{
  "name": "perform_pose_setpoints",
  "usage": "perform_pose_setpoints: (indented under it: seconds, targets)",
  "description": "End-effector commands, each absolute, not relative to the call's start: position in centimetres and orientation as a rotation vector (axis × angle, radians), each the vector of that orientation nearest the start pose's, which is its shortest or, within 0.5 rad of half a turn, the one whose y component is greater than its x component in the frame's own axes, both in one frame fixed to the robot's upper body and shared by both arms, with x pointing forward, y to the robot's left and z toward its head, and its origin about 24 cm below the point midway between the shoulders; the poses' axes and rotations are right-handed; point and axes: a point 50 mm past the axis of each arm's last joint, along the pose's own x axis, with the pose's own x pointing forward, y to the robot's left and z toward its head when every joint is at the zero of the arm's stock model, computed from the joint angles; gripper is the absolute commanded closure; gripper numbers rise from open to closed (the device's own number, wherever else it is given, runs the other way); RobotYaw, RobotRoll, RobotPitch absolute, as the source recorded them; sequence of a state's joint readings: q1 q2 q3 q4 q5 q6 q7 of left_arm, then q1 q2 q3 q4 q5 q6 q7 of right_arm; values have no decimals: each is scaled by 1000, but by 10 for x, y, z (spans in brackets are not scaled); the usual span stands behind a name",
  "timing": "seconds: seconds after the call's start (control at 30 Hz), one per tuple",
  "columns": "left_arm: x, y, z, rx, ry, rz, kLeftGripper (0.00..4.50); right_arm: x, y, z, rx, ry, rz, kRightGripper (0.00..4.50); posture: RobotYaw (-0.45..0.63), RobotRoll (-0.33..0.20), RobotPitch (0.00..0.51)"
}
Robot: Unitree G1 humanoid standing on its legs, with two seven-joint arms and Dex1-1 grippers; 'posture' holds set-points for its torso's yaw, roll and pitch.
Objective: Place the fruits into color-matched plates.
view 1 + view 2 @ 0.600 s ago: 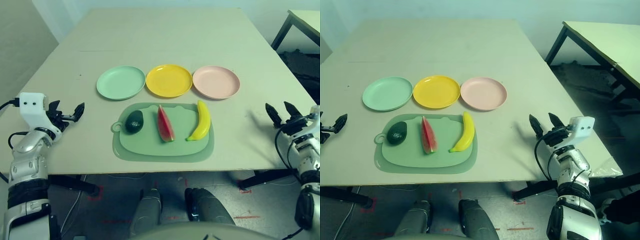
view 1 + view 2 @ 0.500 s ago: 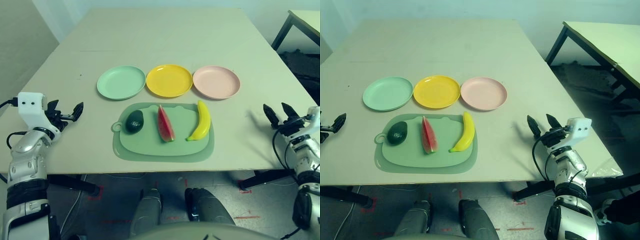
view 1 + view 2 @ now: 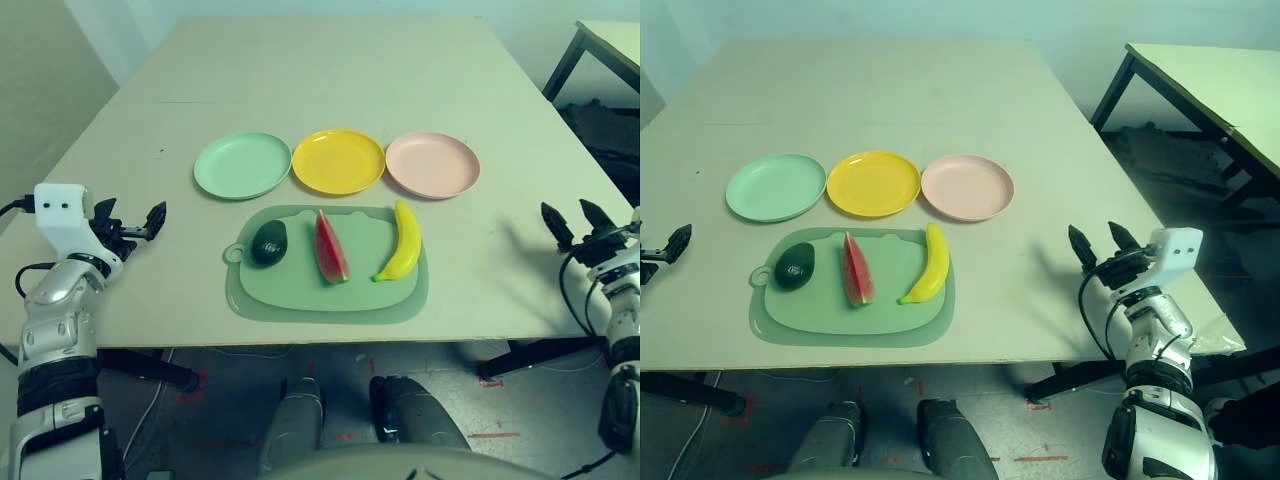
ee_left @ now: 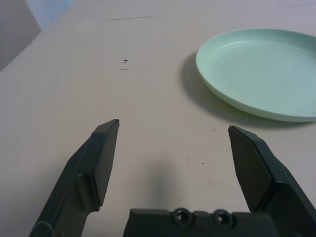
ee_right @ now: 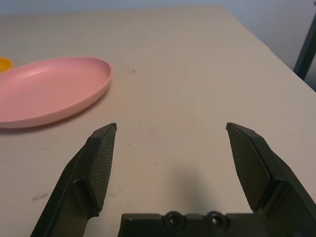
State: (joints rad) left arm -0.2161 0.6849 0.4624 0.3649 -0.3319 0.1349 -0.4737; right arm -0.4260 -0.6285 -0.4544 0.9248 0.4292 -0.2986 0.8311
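Note:
Three fruits lie on a green mat [image 3: 300,290]: a dark green avocado [image 3: 268,243] at its left, a red watermelon wedge [image 3: 330,247] in the middle, a yellow banana [image 3: 401,242] at its right. Behind the mat stand the plates in a row: mint green [image 3: 242,165], yellow [image 3: 338,160], pale pink [image 3: 432,164]. My left gripper [image 3: 132,221] hangs open over the table's left edge, empty. Open and empty too, my right gripper [image 3: 1101,240] sits near the table's right edge. The green plate [image 4: 261,71] and pink plate [image 5: 44,91] lie ahead of the wrist cameras.
Bare tabletop [image 3: 330,70] stretches behind the plates and at both sides of the mat. A second table [image 3: 1210,80] stands off to the right, with floor between.
My right gripper has drifted a little outward, toward the table's right edge. The left gripper and the fruits are where they were.

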Motion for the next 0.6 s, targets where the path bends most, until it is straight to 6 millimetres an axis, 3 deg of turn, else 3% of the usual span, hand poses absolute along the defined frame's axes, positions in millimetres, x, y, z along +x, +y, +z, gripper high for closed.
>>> perform_pose_setpoints:
  seconds: [0.03,0.1,0.2,0.33,0.47,0.6]
  targets:
    - [261,368,122,101,45,10,0,277,-360,106,48,-134,234,32,30,0,163]
    - [262,364,127,97,39,-97,0,280,-350,124,18,-126,334,32,15,0,169]
    - [260,356,139,94,49,-364,0,292,-332,166,-93,-120,408,32,-26,0,172]
    - [252,342,159,159,72,-745,0,301,-287,211,-335,-67,593,32,-45,0,168]
    - [247,328,170,259,119,-1008,0,301,-245,223,-691,54,906,32,-61,0,157]
    - [246,316,169,351,164,-1156,0,311,-220,231,-1072,94,1115,32,-50,0,150]
